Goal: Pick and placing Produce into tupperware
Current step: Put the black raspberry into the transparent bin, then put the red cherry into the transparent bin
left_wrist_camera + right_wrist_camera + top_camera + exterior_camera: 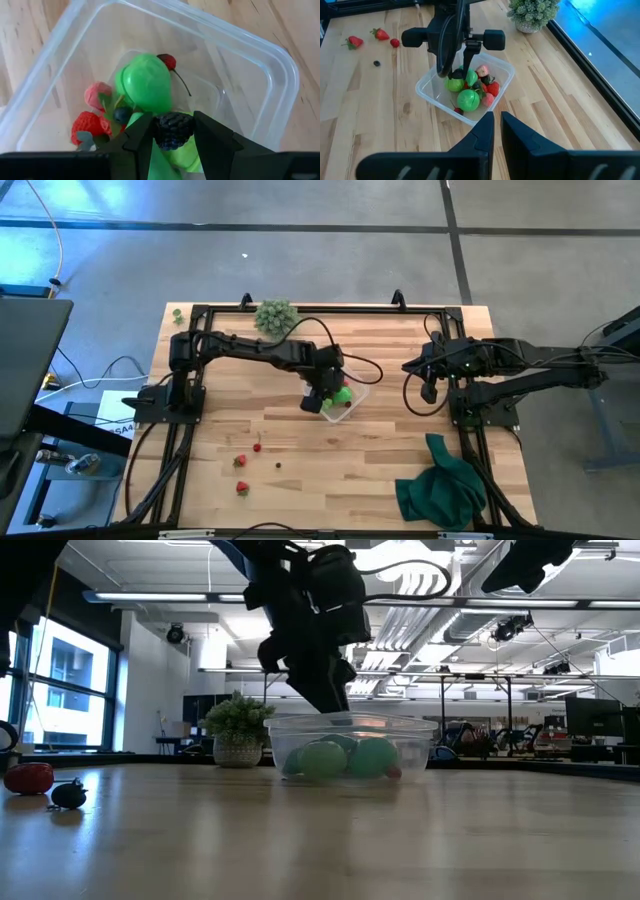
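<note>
So my left tool (172, 145) is hanging right over the tub (352, 392), jaws pinched on a little dark bumpy berry (173, 131), looks like a blackberry. The tub sits just right of dead centre on the counter (330, 460), and it's already got a fair pile in it: a big green round one (145, 82), a cherry (168, 61), a couple of strawberries (87, 126), and something pinkish.

Step in hand, as I read it, is the drop. My plan is to keep the tool centred over the pile rather than near a wall, lower a touch so the berry doesn't bounce off that green ball and hop out, then open just enough to let go. The tub is light clear plastic, so I don't want a finger nudging the rim on the way up; lift straight.

Right tool (496, 125) is parked off at 3 o'clock with its jaws closed, holding nothing.

Leftovers are down around 7 o'clock on the counter: a few red pieces (241, 462) and a tiny dark one (278, 463). A bushy plant (275, 315) sits at 12 and a green cloth (440, 490) at 5, neither in my way.
</note>
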Available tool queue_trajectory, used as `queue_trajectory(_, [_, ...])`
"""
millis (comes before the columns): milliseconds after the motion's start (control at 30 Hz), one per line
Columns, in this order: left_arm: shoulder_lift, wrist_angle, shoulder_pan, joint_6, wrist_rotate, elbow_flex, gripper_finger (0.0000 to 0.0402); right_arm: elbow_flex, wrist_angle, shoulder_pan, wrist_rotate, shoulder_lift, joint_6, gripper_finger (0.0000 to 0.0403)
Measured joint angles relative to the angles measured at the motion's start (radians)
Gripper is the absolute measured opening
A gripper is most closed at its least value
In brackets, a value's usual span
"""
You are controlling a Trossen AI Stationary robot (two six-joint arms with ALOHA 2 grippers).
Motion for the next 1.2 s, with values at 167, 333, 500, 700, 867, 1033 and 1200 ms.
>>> queue_trajectory(167, [0.0, -0.002, 0.0, 0.0, 0.01, 0.0, 0.0126, 0.0, 0.0, 0.0, 0.0, 0.0, 0.0, 0.0025])
queue_trajectory(333, [0.0, -0.001, 0.0, 0.0, 0.015, 0.0, 0.0155, 0.0, 0.0, 0.0, 0.0, 0.0, 0.0, 0.0025])
queue_trajectory(500, [0.0, -0.001, 0.002, 0.0, 0.012, 0.0, 0.019, 0.0, 0.0, 0.0, 0.0, 0.0, 0.0, 0.0025])
queue_trajectory(700, [-0.008, -0.013, 0.003, -0.042, 0.061, -0.001, 0.0208, 0.0, 0.0, 0.0, 0.0, 0.0, 0.0, 0.0025])
queue_trajectory(867, [-0.064, -0.055, 0.002, -0.095, 0.104, -0.001, 0.0209, 0.0, 0.0, 0.0, 0.0, 0.0, 0.0, 0.0025])
queue_trajectory(1033, [-0.127, -0.136, 0.002, -0.121, 0.098, 0.0, 0.0209, 0.0, 0.0, 0.0, 0.0, 0.0, 0.0, 0.0025])
queue_trajectory(1200, [-0.182, -0.278, 0.002, -0.128, 0.031, 0.0, 0.0209, 0.0, 0.0, 0.0, 0.0, 0.0, 0.0, 0.0025])
